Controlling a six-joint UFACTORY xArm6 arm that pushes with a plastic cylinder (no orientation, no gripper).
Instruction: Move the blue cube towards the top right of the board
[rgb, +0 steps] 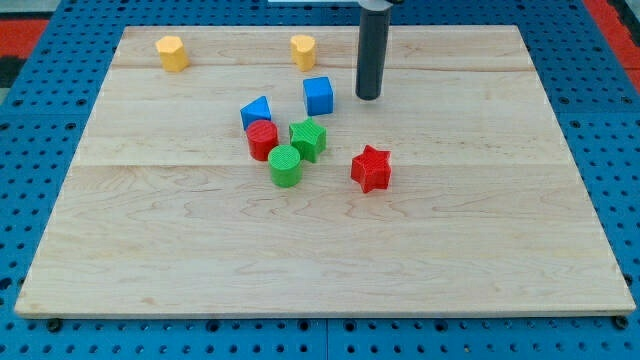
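The blue cube sits on the wooden board, a little above the board's middle. My tip rests on the board just to the cube's right, with a small gap between them. The dark rod rises from it to the view's top edge. A second blue block, wedge-like, lies to the cube's lower left.
A red cylinder, a green cylinder and a green block cluster below the cube. A red star lies at their right. Two yellow blocks sit near the top edge, one at the left and one above the cube.
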